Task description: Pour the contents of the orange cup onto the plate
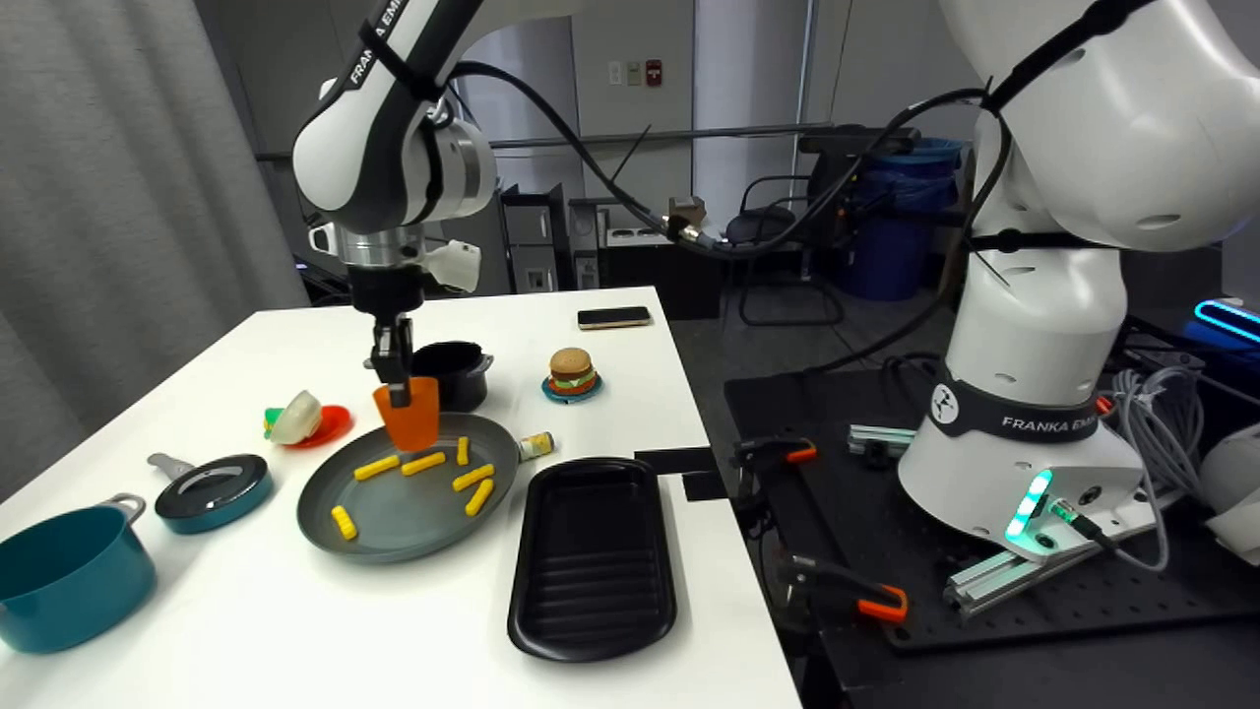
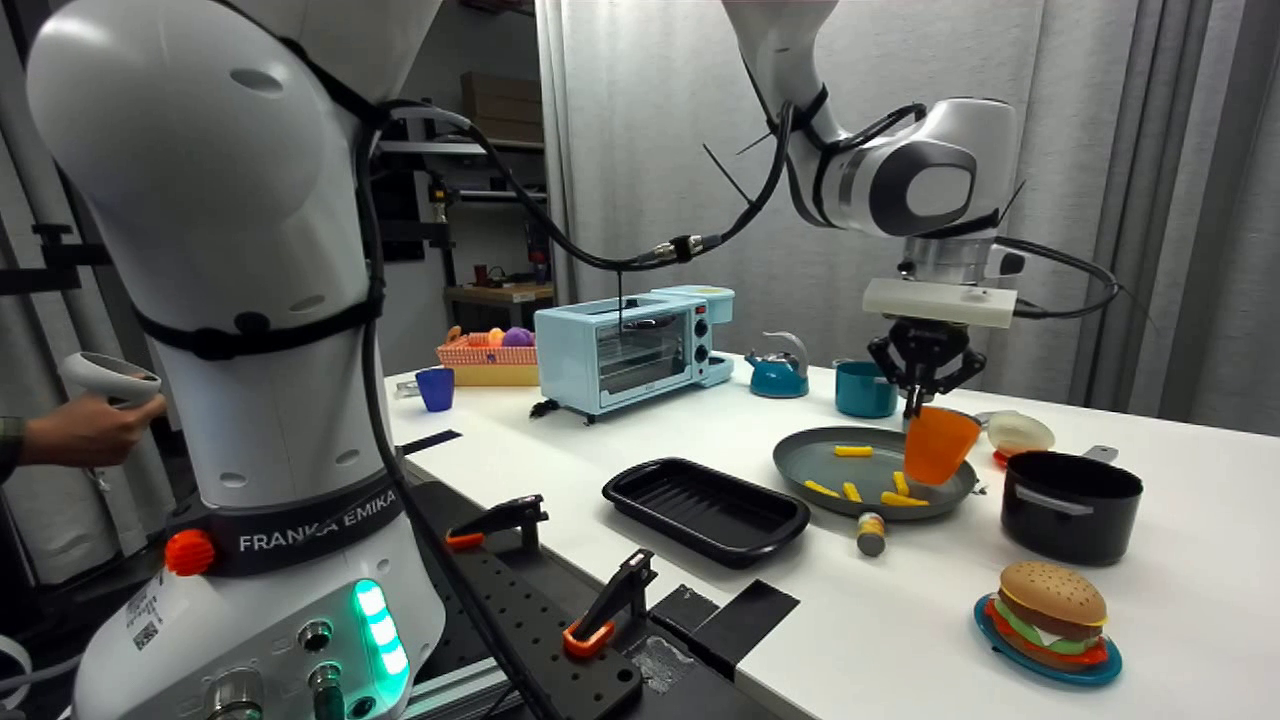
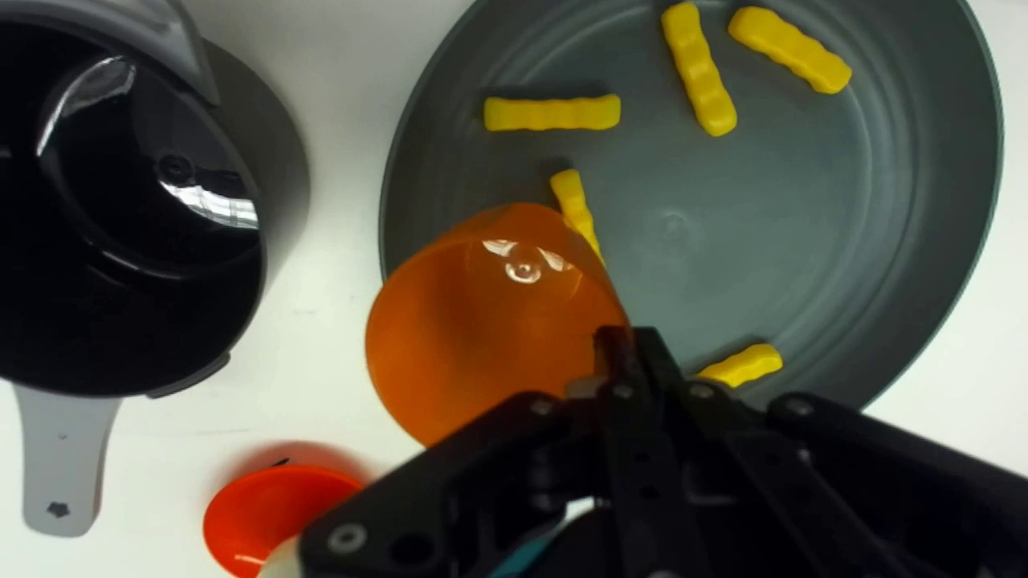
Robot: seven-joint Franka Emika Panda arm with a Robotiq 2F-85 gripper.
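In an exterior view the gripper (image 1: 399, 395) is seen left of centre, pointed downward, its jaws drawn narrow with the wall of the orange cup (image 1: 414, 430) pinched between them near the rim. There the cup is held below the fingertips, across the upper edge of the plate (image 1: 409, 522); in an exterior view the cup (image 2: 940, 448) is shown right of centre, below and slightly right of the fingertips, slightly tilted. In the wrist view it is found near the middle of the frame, left of the fingertips, with its mouth turned toward the camera and its inner base visible. Whether the plate is touched by the cup cannot be told. Six yellow pieces (image 1: 423, 464) are spread on the plate, five across its upper and right part and one at its lower left. The black pot (image 3: 279, 160) is seen at the upper left of the wrist view, apart from the cup.
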